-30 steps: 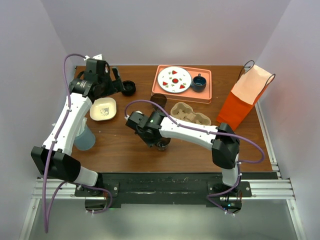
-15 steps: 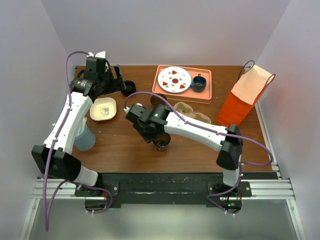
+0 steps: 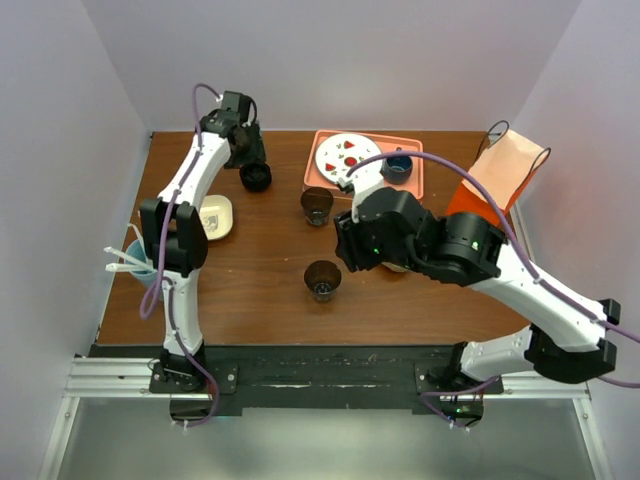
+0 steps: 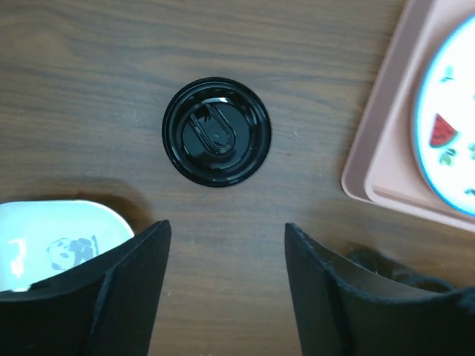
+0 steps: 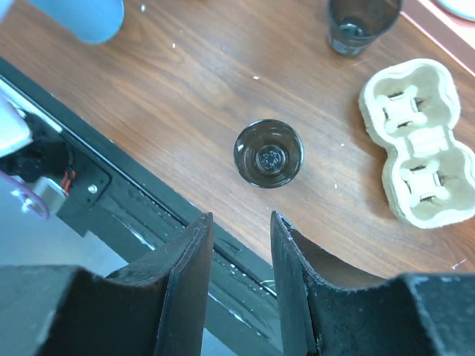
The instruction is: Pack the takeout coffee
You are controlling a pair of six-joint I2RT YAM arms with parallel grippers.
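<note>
Since a second ago the right arm has lifted off the takeout coffee cup (image 3: 322, 279) and drawn back up, and the left arm has come down lower over the bench (image 3: 250, 290). Right fingers (image 5: 185, 274) hang spread apart and empty, high over that cup. The cup stands upright and open-topped on the bare wood, well to the near side of the pink tray (image 3: 412, 192) and close to the bench's near edge. A pulp cup carrier (image 5: 423, 141) lies between the cup and the tray, mostly under my right arm in the top view. A second dark cup (image 3: 317, 205) stands just off the tray's near-left corner. Left of the tray, the black lid (image 4: 216, 131) lies flat on the wood. Left fingers (image 4: 133, 274) hover over it, apart, gripping nothing. On the tray itself sit a watermelon plate (image 3: 345, 155) and a blue mug (image 3: 398, 165).
</note>
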